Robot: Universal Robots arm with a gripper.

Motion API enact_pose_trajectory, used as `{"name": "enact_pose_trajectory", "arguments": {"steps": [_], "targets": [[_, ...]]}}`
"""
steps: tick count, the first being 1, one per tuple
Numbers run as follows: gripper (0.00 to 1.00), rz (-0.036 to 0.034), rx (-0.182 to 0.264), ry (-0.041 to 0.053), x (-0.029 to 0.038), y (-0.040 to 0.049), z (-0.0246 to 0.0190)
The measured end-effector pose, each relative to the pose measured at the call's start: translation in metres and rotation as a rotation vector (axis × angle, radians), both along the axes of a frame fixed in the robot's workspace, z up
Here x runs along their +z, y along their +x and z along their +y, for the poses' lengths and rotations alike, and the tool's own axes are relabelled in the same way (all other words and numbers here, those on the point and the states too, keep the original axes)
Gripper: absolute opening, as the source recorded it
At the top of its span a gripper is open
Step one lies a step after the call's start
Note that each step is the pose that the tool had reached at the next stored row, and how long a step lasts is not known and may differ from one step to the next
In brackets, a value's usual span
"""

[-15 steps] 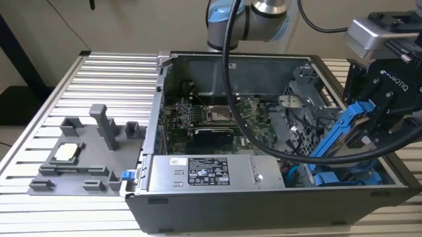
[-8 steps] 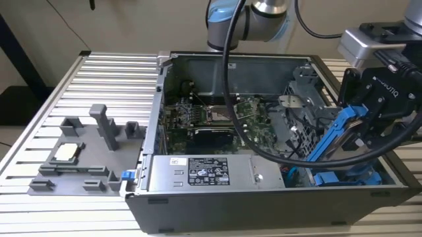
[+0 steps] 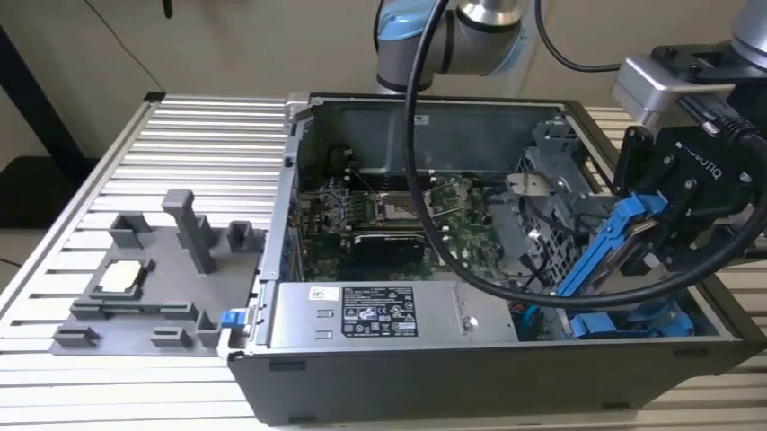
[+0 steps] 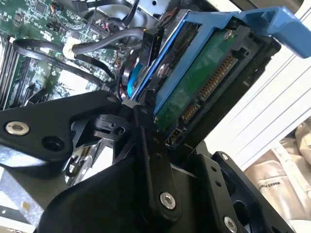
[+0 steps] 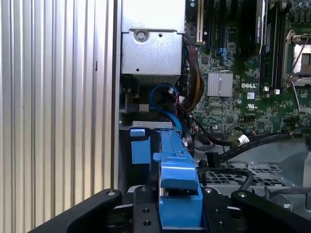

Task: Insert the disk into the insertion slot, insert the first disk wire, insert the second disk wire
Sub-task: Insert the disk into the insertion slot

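Note:
My gripper (image 3: pixel 653 235) is shut on the disk (image 3: pixel 609 250), a drive clipped in a bright blue frame. It holds the disk tilted on edge over the near right corner of the open computer case (image 3: pixel 480 377). The second wrist view shows the disk's (image 4: pixel 206 80) green circuit side and connectors between the black fingers (image 4: pixel 151 160). In the first wrist view the blue frame (image 5: pixel 177 191) points down into the case from the gripper (image 5: pixel 179 216). Below it lies the dark drive bay with the insertion slot (image 3: pixel 707 316), beside a blue-fronted drive (image 3: pixel 630 323). Loose black wires (image 3: pixel 509 285) lie close by.
A silver power supply (image 3: pixel 365 314) fills the case's near side, with the motherboard (image 3: pixel 396 215) behind it and a perforated metal cage (image 3: pixel 558 175) at the back right. A grey fixture tray (image 3: pixel 144 296) sits on the slatted table (image 3: pixel 180 135) at the exterior view's left.

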State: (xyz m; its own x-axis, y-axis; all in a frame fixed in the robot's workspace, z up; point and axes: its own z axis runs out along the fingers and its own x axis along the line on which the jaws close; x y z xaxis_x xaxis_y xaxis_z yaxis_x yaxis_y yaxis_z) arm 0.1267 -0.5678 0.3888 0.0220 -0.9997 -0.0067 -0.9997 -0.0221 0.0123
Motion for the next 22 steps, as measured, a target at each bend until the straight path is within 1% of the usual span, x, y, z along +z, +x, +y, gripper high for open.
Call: {"name": "enact_pose_trajectory", "arguments": {"steps": [4, 5, 9, 11, 14, 15, 16, 17, 20, 22], "targets": [[0.34, 0.0000, 0.000, 0.0015, -0.0001, 0.0001, 0.0000], [0.40, 0.0000, 0.000, 0.0019, 0.0000, 0.0001, 0.0000], [0.40, 0.0003, 0.000, 0.0019, 0.0000, 0.0000, 0.0001], [0.40, 0.0016, 0.000, 0.0007, 0.0028, -0.0001, 0.0001], [0.40, 0.0026, 0.000, -0.0018, 0.0093, 0.0000, 0.0009], [0.40, 0.0024, 0.001, -0.0018, 0.0094, 0.0000, 0.0017], [0.40, -0.0015, 0.001, -0.0017, 0.0094, -0.0002, 0.0026], [0.40, -0.0150, 0.001, -0.0019, 0.0095, -0.0005, 0.0033], [0.40, -0.0675, 0.002, -0.0020, 0.0094, -0.0014, 0.0049], [0.40, -0.1044, 0.002, -0.0020, 0.0094, -0.0020, 0.0065]]}}
